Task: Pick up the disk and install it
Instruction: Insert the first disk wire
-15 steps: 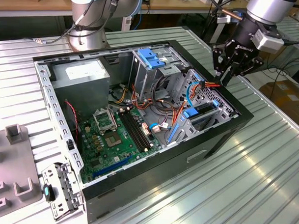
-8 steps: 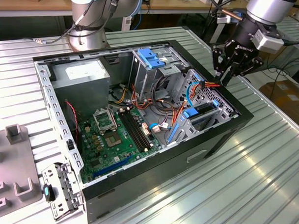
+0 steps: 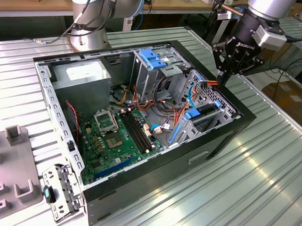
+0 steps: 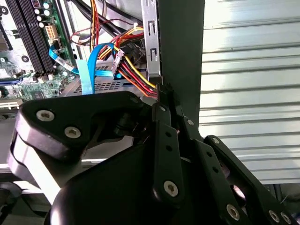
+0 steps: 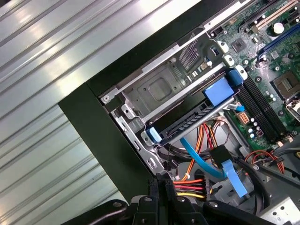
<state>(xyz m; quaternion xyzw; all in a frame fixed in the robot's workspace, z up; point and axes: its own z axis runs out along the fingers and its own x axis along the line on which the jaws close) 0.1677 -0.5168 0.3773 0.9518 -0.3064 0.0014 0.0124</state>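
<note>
The disk (image 5: 187, 123) sits edge-on in the lower drive cage (image 5: 159, 89) at the corner of the open computer case (image 3: 224, 140), its blue rail tabs showing at both ends. In the exterior view those blue tabs mark the disk (image 3: 205, 111) at the case's right end. My gripper (image 3: 222, 78) hangs just above that corner, over the case wall, fingers closed on a power cable. In both wrist views the gripper (image 4: 165, 89) (image 5: 161, 182) points down holding a red, yellow and black power cable bundle (image 5: 190, 185).
A blue flat data cable (image 5: 201, 159) loops over the cage. The motherboard (image 3: 115, 136), grey power supply (image 3: 85, 76) and upper cage with blue latch (image 3: 153, 58) fill the case. The arm's base (image 3: 89, 26) stands behind. A grey fixture (image 3: 15, 158) and metal bracket (image 3: 59, 191) lie on the exterior view's left.
</note>
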